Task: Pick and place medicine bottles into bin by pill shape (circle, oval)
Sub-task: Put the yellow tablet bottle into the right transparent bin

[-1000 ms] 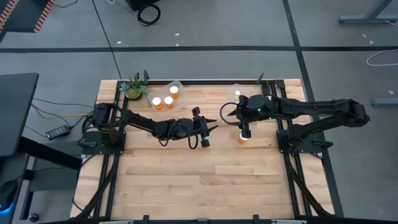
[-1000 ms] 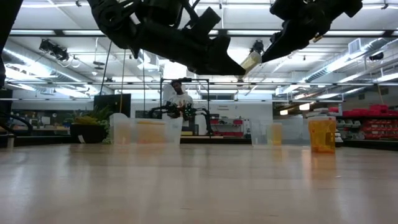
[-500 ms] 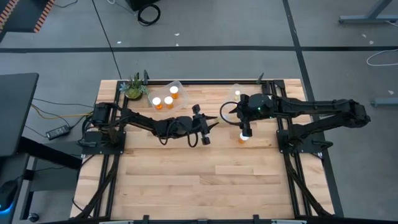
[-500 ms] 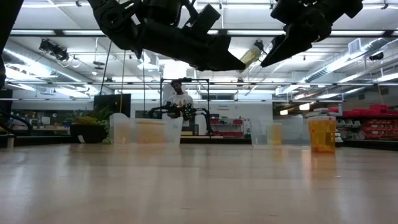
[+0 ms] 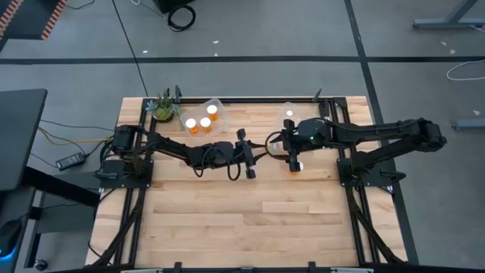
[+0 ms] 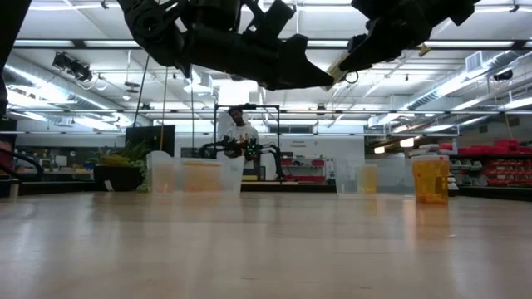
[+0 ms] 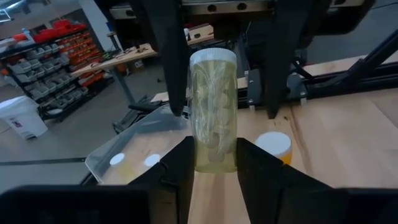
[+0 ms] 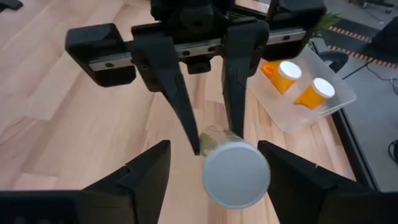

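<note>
A pale translucent medicine bottle [image 7: 213, 112] with a white cap [image 8: 236, 175] is held high over the table's middle. My left gripper [image 5: 261, 152] is shut on it. My right gripper [image 5: 276, 145] faces it, open. Its two fingers [image 7: 173, 68] stand on either side of the bottle's cap end, with a gap showing on at least one side. Below them an orange bottle [image 5: 294, 165] stands upright on the table. My left gripper pinches the bottle's body at its bottom end [image 7: 214, 158] between its two fingers. The fingers come level from the table's left and run along the bottle. The bottle is lifted clear and sticks out past the fingertips, its cap toward my right gripper.
A clear bin [image 5: 203, 117] at the back left holds three orange bottles. A second clear bin [image 5: 289, 114] at the back centre holds two. A potted plant [image 5: 163, 106] stands at the far left corner. In the low view a person [image 6: 240, 124] sits in the room beyond the table.
My right gripper has shifted a little toward the table's left and near edge, closer to my left gripper. Its fingers now reach alongside the bottle's cap end. My left gripper has kept the bottle in place.
</note>
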You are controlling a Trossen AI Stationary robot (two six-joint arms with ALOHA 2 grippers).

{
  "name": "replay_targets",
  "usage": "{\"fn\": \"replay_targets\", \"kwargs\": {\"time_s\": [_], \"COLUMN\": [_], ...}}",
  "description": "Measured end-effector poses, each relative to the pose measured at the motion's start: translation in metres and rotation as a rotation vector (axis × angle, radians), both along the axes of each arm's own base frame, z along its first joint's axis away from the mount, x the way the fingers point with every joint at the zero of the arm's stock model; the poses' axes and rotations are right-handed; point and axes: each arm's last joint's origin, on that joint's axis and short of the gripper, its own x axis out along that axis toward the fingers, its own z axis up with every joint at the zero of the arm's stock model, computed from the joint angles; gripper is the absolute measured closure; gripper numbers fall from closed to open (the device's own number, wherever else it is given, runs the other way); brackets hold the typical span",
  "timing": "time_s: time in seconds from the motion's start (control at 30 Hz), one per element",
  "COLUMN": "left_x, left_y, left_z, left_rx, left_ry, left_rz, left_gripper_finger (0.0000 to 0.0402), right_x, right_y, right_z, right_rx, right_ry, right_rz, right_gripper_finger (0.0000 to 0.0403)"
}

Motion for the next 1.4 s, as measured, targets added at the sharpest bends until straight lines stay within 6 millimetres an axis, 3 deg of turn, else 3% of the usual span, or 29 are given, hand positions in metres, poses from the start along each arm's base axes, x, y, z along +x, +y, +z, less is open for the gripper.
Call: {"fn": "replay_targets", "kwargs": {"time_s": [0.7,0.9,1.03,1.2,1.4], "left_x": [0.0,0.0,0.0,-0.002,-0.007], "left_y": [0.0,0.002,0.002,0.003,0.006], "left_z": [0.0,0.0,-0.001,-0.008,-0.02], "left_rx": [0.003,0.0,-0.009,0.004,0.03], "left_ry": [0.004,0.003,0.003,0.08,0.209], "left_rz": [0.0,0.004,0.043,0.126,0.242], "left_gripper_finger": [0.0284,0.0272,0.0248,0.0188,0.014], "right_x": [-0.002,-0.002,-0.003,-0.006,-0.016], "right_y": [-0.001,-0.001,-0.001,-0.004,-0.02], "right_z": [0.001,0.001,0.001,-0.004,-0.013], "right_rx": [-0.005,-0.005,-0.006,-0.009,0.014], "right_ry": [0.006,0.006,0.009,0.066,0.184], "right_rz": [-0.016,-0.016,-0.018,-0.045,-0.164], "right_gripper_finger": [0.0269,0.0276,0.0271,0.0274,0.0273]}}
